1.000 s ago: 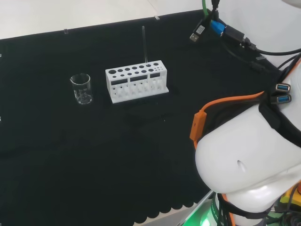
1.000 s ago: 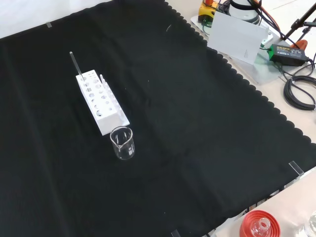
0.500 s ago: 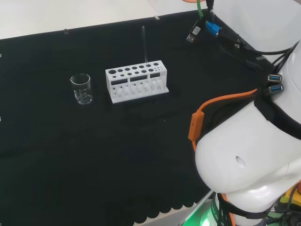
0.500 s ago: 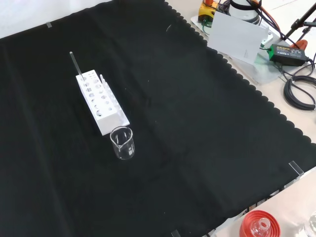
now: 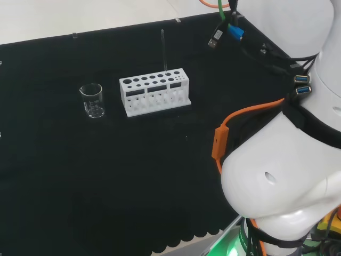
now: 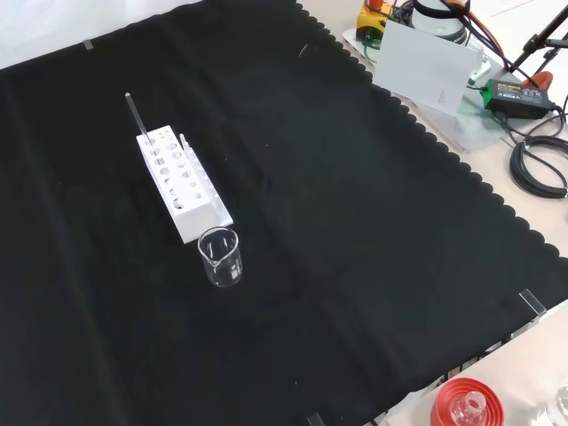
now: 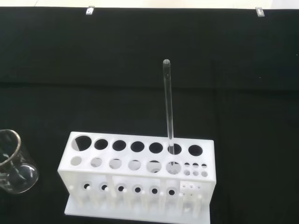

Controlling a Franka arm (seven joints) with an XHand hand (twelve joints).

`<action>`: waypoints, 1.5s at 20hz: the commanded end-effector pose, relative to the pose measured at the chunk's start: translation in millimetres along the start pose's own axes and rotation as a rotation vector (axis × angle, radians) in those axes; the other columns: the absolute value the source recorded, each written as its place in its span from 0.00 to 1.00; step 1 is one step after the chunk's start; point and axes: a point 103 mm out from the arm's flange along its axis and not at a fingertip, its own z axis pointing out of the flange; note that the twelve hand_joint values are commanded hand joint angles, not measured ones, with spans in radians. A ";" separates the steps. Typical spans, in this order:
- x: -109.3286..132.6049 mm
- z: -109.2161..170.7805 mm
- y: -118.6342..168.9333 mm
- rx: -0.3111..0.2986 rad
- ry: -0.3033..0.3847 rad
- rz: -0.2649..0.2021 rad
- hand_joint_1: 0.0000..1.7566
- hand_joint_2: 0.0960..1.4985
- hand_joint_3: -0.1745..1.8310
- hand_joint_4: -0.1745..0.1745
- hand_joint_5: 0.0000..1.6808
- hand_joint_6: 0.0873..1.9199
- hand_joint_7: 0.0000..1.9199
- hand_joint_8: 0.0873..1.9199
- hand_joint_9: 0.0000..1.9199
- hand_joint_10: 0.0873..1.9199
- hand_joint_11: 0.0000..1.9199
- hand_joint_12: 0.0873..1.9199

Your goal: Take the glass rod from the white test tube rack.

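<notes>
The rod [image 7: 167, 107] stands upright in the rack [image 7: 140, 179], seated in a hole of the rack's far row, second from the end that lies away from the beaker [image 7: 14, 163]. Its lower end shows through the hole below. Nothing touches it.

In the head view the rack [image 5: 155, 95] sits on the cloth [image 5: 80, 176] a little above the middle, long side facing the camera, and the rod [image 5: 164, 50] rises from near its 2 o'clock corner. The beaker [image 5: 92, 100] stands at the rack's 9 o'clock, near but apart from it, and looks empty. The arm [image 5: 287, 176] fills the view from 3 to 5 o'clock, well apart from the rack.

In the front view the rack [image 6: 182, 182] runs lengthwise from 11 to 5 o'clock, with the rod [image 6: 134, 116] at its 11 o'clock end and the beaker [image 6: 220, 256] just beyond its 5 o'clock end.

I cannot tell whether the hand is open or closed.

A red ring [image 6: 466, 404] lies off the cloth at the front view's 5 o'clock edge.
</notes>
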 end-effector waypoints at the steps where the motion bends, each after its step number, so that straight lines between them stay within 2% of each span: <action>1: 1.8 2.0 7.4 0.011 -0.001 0.008 0.28 0.66 0.17 0.43 0.24 0.00 0.23 0.39 0.34 0.39 0.33 0.66; 5: -7.6 12.1 21.5 0.041 0.010 0.004 0.27 0.66 0.17 0.43 0.25 0.00 0.23 0.40 0.34 0.38 0.33 0.66; 7: -4.3 14.5 24.2 0.021 -0.008 0.002 0.27 0.66 0.18 0.43 0.26 0.00 0.24 0.39 0.35 0.38 0.34 0.66; 10: -6.0 21.6 32.0 0.025 -0.003 -0.004 0.29 0.65 0.18 0.42 0.27 0.02 0.25 0.39 0.36 0.37 0.35 0.65; 13: -2.9 30.1 44.0 0.014 0.003 -0.011 0.32 0.63 0.19 0.41 0.27 0.05 0.27 0.38 0.39 0.35 0.37 0.64; 19: 3.4 42.4 56.5 0.022 -0.001 -0.024 0.34 0.60 0.22 0.40 0.22 0.18 0.29 0.38 0.41 0.33 0.39 0.63; 30: 10.7 63.5 70.6 0.031 0.012 -0.071 0.35 0.59 0.24 0.39 0.20 0.25 0.31 0.38 0.42 0.33 0.41 0.62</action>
